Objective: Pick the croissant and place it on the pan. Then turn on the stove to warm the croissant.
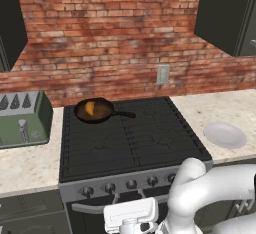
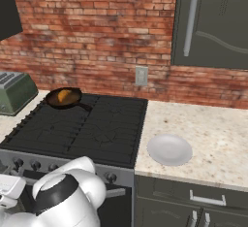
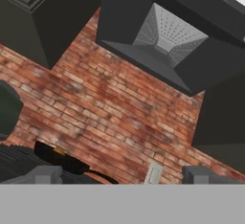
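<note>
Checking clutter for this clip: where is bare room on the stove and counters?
Free: the stove's front and right grates, and counter around the white plate. Crowded: the back-left burner, taken by the pan holding the croissant, beside the green toaster.

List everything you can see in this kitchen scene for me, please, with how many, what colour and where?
small orange-golden croissant: one, inside the pan.
round dark cast-iron pan: one, black handle, on the stove's back left burner.
wide black gas stove: one, grey knob panel, centre.
green toaster: one, counter left of the stove.
flat white plate: one, counter right of the stove.
grey wall outlet: one, on the red brick wall.
dark range hood: one, above the stove.
white arm's gripper: one, open, low before the stove front.
</note>
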Robot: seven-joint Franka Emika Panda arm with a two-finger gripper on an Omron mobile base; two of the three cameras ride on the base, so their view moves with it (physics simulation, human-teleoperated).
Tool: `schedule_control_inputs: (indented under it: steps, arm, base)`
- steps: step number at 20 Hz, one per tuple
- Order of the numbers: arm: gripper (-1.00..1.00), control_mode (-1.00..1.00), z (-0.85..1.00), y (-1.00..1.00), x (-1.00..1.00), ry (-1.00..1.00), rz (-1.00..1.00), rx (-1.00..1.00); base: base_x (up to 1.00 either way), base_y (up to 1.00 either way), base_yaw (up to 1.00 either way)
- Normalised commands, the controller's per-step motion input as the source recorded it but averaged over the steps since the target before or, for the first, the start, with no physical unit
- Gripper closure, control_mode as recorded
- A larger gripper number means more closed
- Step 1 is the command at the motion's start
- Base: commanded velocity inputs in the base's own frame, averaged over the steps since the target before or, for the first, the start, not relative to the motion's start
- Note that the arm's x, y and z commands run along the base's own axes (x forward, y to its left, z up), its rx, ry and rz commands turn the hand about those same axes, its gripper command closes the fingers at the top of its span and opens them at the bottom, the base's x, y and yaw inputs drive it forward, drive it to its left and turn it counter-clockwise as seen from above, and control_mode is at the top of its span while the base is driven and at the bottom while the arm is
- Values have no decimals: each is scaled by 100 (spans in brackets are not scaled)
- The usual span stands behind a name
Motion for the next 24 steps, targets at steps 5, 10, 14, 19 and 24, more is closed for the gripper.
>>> schedule_control_inputs:
  steps: [5, 10, 14, 19, 24]
  arm:
    - [-100, -100, -2, 0, 3, 0, 0, 0]
    - [-100, -100, -3, -1, 1, 2, 0, 0]
    - [-100, -100, -5, -12, 2, 4, 0, 0]
    - [-100, -100, -5, -8, 14, 4, 0, 0]
    - [-100, -100, -9, 0, 23, 1, 0, 0]
  base:
    - [0, 0, 0]
    - [0, 0, 0]
    - [0, 0, 0]
    - [0, 0, 0]
    - [0, 0, 0]
